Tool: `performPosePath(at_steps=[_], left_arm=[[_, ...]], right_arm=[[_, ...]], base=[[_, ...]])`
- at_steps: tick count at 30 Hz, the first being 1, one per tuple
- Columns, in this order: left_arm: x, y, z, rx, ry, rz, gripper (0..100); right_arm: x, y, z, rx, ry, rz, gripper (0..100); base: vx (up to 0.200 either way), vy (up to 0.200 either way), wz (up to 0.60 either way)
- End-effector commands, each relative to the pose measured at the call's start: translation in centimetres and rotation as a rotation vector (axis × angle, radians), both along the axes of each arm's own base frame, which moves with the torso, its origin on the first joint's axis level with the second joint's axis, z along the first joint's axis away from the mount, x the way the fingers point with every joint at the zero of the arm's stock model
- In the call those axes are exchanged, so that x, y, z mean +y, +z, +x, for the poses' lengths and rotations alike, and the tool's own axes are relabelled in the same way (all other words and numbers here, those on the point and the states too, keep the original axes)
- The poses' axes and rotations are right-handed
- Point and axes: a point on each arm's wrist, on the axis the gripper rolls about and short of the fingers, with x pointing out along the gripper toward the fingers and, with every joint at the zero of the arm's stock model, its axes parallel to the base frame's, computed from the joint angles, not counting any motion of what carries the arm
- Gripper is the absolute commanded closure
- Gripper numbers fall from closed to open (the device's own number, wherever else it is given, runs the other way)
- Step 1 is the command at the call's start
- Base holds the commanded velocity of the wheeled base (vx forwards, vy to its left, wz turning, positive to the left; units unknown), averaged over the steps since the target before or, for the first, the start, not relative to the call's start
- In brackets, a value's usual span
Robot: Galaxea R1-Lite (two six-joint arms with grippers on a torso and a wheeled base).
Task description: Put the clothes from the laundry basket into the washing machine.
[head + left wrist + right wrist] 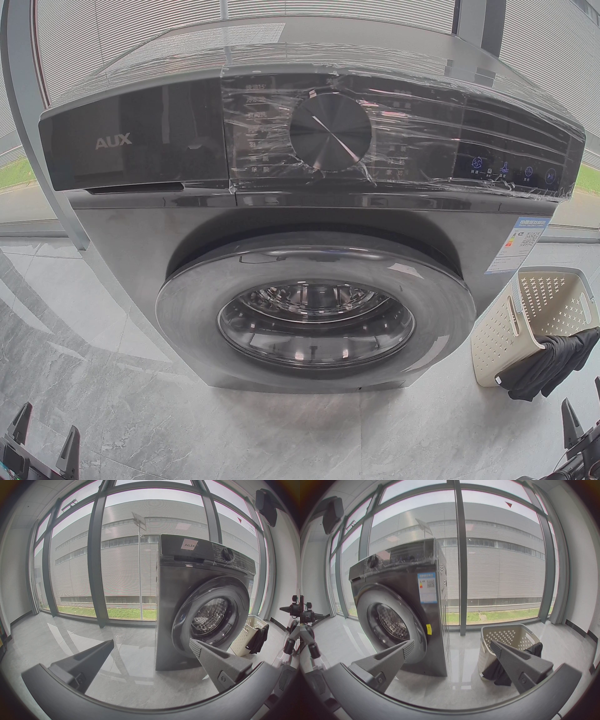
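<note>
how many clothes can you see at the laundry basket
1: a black garment draped over the rim of the laundry basket, right of the washing machine. More may be hidden inside.

Brand lettering and touch icons on washing machine front, energy label there too

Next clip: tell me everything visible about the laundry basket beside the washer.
The cream perforated plastic laundry basket is rectangular with rounded corners, hole-patterned walls and slot handles near the rim. It stands upright on the grey marbled tile floor, to the right of the dark grey front-loading washing machine and apart from it. A black garment drapes over its front rim and hangs down the outer wall.
</note>
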Motion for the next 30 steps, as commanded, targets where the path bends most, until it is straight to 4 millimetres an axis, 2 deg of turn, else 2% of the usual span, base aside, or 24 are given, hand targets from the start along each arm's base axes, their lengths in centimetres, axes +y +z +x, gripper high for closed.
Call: performPosePath(at_steps=[1, 3, 6, 8, 10, 11, 14, 17, 21, 26, 27, 30], left_arm=[[0.0, -0.5, 0.0, 0.0, 0.004, 0.001, 0], [0.0, -0.5, 0.0, 0.001, 0.005, 0.001, 0], [0.0, -0.5, 0.0, 0.001, 0.004, 0.001, 0], [0.0, -0.5, 0.0, 0.0, 0.005, 0.001, 0], [0.0, -0.5, 0.0, 0.0, 0.005, 0.001, 0], [0.0, -0.5, 0.0, 0.001, 0.005, 0.001, 0], [0.0, -0.5, 0.0, 0.001, 0.004, -0.001, 0], [0.0, -0.5, 0.0, 0.0, 0.002, -0.001, 0], [0.0, -0.5, 0.0, 0.001, 0.002, -0.001, 0], [0.0, -0.5, 0.0, 0.001, 0.002, -0.001, 0], [0.0, -0.5, 0.0, 0.001, 0.002, -0.001, 0], [0.0, -0.5, 0.0, 0.0, 0.002, -0.001, 0]], right_arm=[[0.1, 4.7, -1.8, -0.228, 0.044, 0.013, 0], [0.2, 7.2, -2.6, -0.249, 0.107, 0.002, 0], [0.5, 8.3, -2.0, -0.138, 0.256, -0.011, 0], [0.8, 8.5, -0.8, -0.045, 0.348, -0.007, 0], [0.8, 8.4, 1.0, 0.063, 0.371, 0.0, 0], [0.8, 8.3, 1.2, 0.074, 0.372, 0.001, 0], [1.0, 8.3, 4.9, 0.257, 0.473, -0.079, 0], [1.5, 8.4, 7.2, 0.312, 0.589, -0.089, 0], [2.5, 8.1, 9.4, 0.382, 0.678, -0.1, 0], [4.1, 7.5, 11.2, 0.487, 0.789, -0.114, 0], [4.1, 7.5, 11.2, 0.487, 0.789, -0.114, 0], [5.1, 7.6, 13.0, 0.52, 0.809, -0.084, 0]], base=[[0.0, -0.2, 0.0], [0.0, -0.2, 0.0], [0.0, -0.067, 0.0], [0.0, 0.0, 0.0], [0.0, 0.0, 0.0], [0.0, 0.0, 0.0], [0.0, 0.0, 0.0], [0.0, 0.0, 0.0], [0.0, 0.0, 0.0], [0.0, 0.0, 0.0], [0.0, 0.0, 0.0], [0.0, 0.0, 0.0]])
